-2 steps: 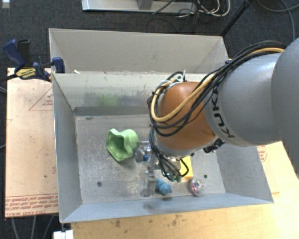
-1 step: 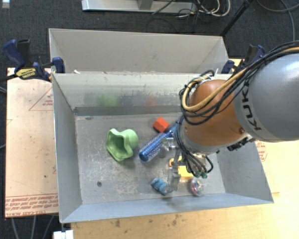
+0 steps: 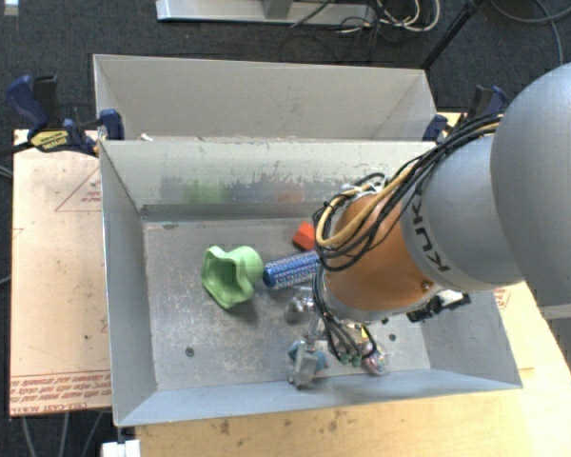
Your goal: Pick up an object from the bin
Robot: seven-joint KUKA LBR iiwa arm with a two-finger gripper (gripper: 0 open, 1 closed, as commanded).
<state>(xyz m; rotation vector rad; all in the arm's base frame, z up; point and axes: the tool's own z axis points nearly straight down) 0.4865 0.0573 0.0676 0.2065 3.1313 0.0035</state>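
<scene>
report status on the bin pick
Gripper low by the grey metal bin's front wall, hold unclear. Blue bristly cylinder and green crumpled lump lie mid-bin, apart from it. Small orange piece half hidden behind the arm.

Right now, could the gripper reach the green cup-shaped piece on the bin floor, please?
Probably yes. The green piece lies uncovered, not far from the gripper; only the blue ridged cylinder sits close against one side.
</scene>
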